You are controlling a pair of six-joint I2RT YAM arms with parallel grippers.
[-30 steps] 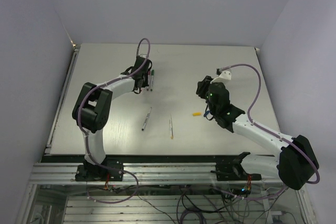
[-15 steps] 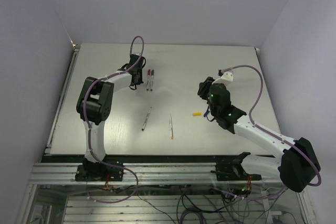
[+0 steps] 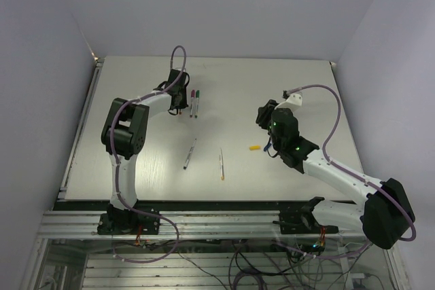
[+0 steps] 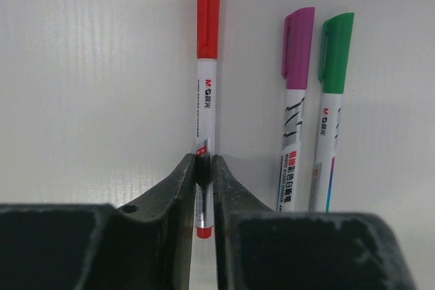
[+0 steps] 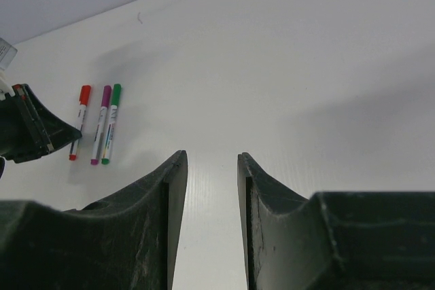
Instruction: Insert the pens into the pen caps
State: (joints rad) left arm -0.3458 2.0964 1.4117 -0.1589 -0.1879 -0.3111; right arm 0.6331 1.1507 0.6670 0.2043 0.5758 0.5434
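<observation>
From above, the left gripper [image 3: 179, 108] is low over the far part of the table [image 3: 136, 73]. A purple-capped pen [image 3: 192, 102] and a green-capped pen [image 3: 198, 104] lie just to its right. Well back toward its base lie a bare pen [image 3: 189, 153], a second bare pen [image 3: 221, 165] and, further right, a yellow cap [image 3: 255, 147].

The left wrist camera shows a red-capped pen [image 4: 206, 86] lying flat and pointing straight ahead of the hand, its tail end between the fingers [image 4: 182, 181]. The jaws stand close against both sides of the barrel; I cannot tell whether they pinch it or only flank it. This looks like laying the finished pen beside its two neighbours. To do that well, the jaws should part evenly and clear the barrel before the hand rises straight up, so the pen neither rolls nor nudges the purple one.

In its own wrist view the right gripper [image 5: 209, 161] is spread and holds nothing, with the three capped pens far ahead to its left.
</observation>
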